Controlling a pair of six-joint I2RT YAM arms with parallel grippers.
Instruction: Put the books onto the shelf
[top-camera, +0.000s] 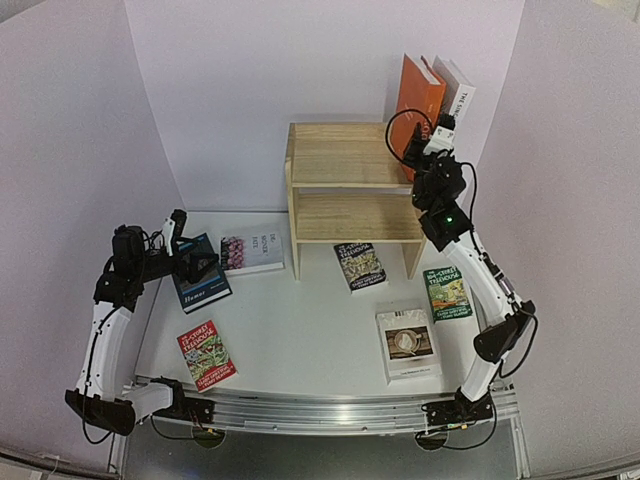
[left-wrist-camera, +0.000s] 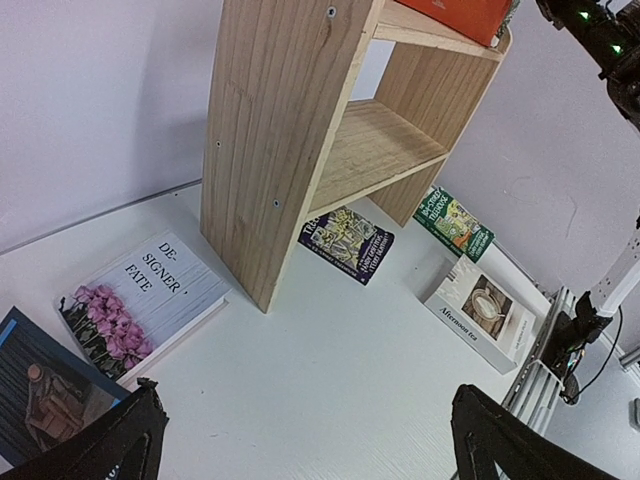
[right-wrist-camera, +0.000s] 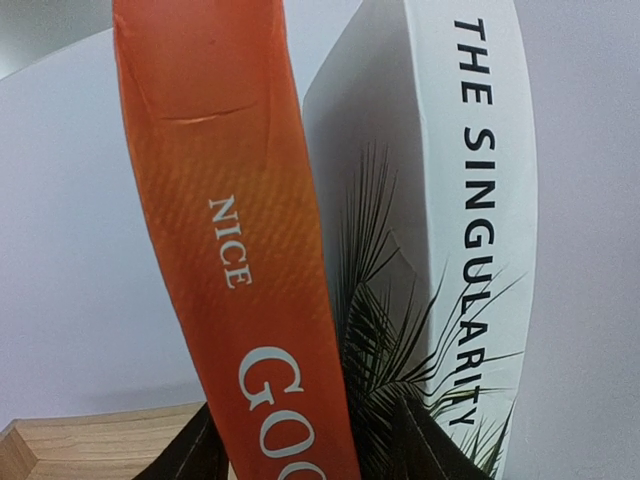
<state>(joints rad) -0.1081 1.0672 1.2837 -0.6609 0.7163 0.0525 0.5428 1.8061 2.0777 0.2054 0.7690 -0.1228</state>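
Atop the shelf (top-camera: 340, 155), right end: orange book (top-camera: 415, 95) upright, leaning, long axis near vertical, beside white Singularity book (top-camera: 458, 95). Right gripper (right-wrist-camera: 305, 450) ahead at its lower spine, fingers (right-wrist-camera: 195, 450) flanking it; clamped or not, cannot tell. Left gripper (left-wrist-camera: 310, 450) gaping above navy book (left-wrist-camera: 45, 390).

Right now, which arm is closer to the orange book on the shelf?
Right. The right gripper is up at the orange book on the shelf's top tier; the left gripper hangs low over the navy book, far left.
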